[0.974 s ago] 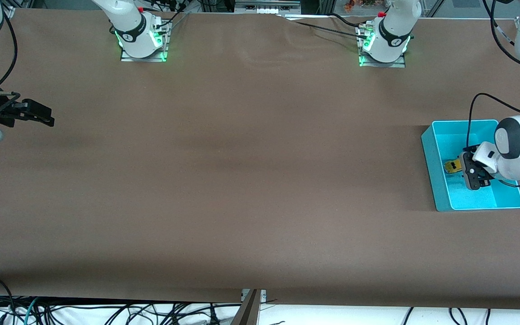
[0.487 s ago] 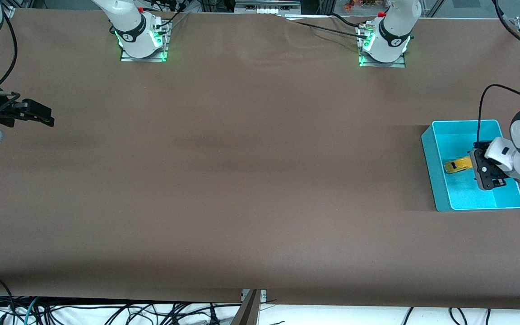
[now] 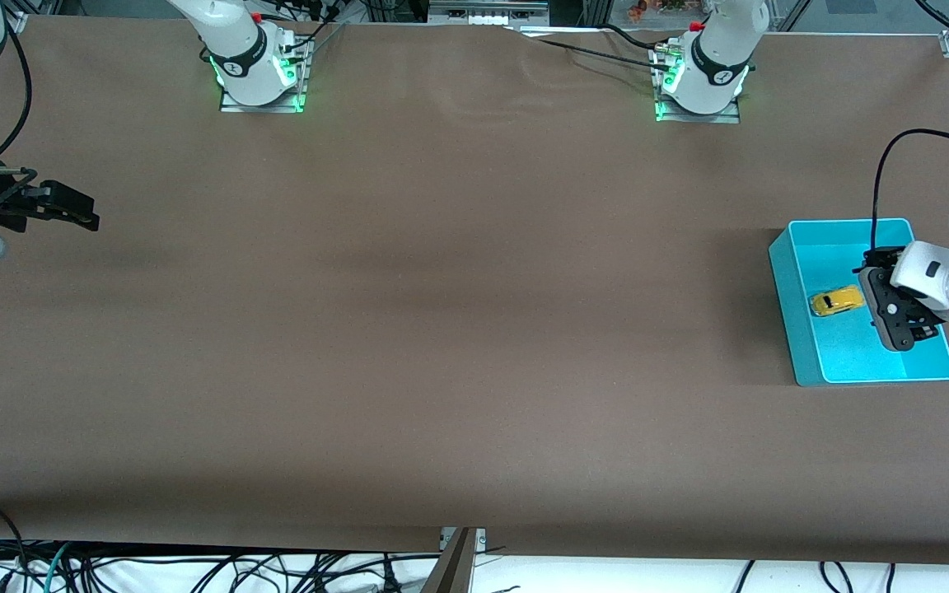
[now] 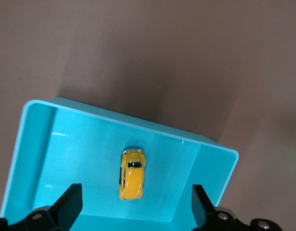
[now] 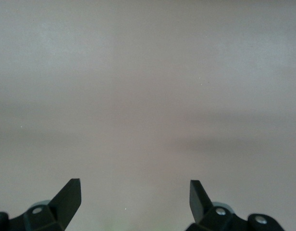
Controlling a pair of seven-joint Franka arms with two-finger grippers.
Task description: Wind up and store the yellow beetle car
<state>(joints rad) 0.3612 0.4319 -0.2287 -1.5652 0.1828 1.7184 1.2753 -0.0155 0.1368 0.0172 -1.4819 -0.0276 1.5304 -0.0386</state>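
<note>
Now the yellow beetle car (image 3: 836,301) (image 4: 132,174) lies on the floor of the cyan bin (image 3: 804,354) (image 4: 37,139), resting on its wheels, clear of the bin's walls and roughly midway along the bin's length. No claw touches it. The left claw (image 3: 901,317) (image 4: 133,211) hangs over the same bin, just beside the car toward the left arm's end of the surface (image 3: 441,329), with its two fingers (image 4: 68,204) spread wide apart and nothing between them. In the left wrist view the car sits in the gap between the two dark fingertips but below them, well apart from either one. The bin itself stands on the brown surface at the left arm's end. At the right arm's end the right claw (image 3: 83,214) (image 5: 133,202) waits above bare surface, its fingers likewise wide open and holding nothing, well apart from the bin and the car.
</note>
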